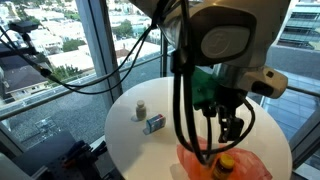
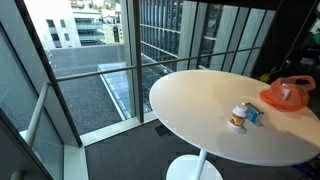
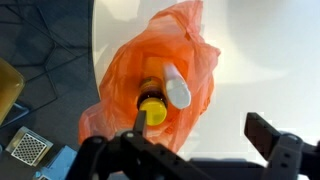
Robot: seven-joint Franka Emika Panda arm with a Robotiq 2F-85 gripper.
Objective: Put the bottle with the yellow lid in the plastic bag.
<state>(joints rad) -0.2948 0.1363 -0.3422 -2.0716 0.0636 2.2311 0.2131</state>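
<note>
The orange plastic bag (image 3: 130,75) lies on the round white table (image 3: 250,60). Inside it lies the bottle with the yellow lid (image 3: 152,108), next to a bottle with a white lid (image 3: 177,92). My gripper (image 3: 200,130) is open and empty high above the bag's mouth, its left finger well above the yellow lid. In an exterior view the gripper (image 1: 232,125) hangs over the bag (image 1: 250,165), where the yellow lid (image 1: 227,166) shows. The bag also shows in the other exterior view (image 2: 285,95).
A small bottle (image 1: 141,110) and a blue box (image 1: 154,123) stand on the table (image 1: 130,140) away from the bag, and both show in the other exterior view (image 2: 238,117) (image 2: 253,113). Glass walls surround the table. Black cables (image 1: 180,100) hang from the arm.
</note>
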